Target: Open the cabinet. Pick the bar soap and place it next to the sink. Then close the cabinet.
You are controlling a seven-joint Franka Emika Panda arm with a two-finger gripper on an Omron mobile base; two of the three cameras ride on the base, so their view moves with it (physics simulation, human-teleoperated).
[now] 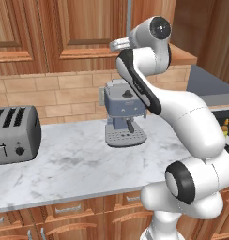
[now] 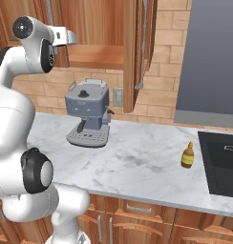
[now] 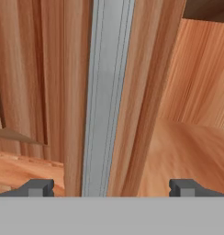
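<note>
The cabinet hangs above the counter. Its right door is swung out edge-on, and a bare wooden shelf shows inside. My gripper is open and raised in front of the left door. That door's long silver handle runs upright between my two fingertips. The hand also appears at the cabinet's lower edge. The bar soap is out of view. A dark recess with a black rim is sunk in the marble at the right. I cannot tell whether it is the sink.
A blue-grey coffee machine stands on the marble counter below the cabinet. A grey toaster sits at the left. A small amber bottle stands near the dark recess, under a grey hood. Drawers run below the counter.
</note>
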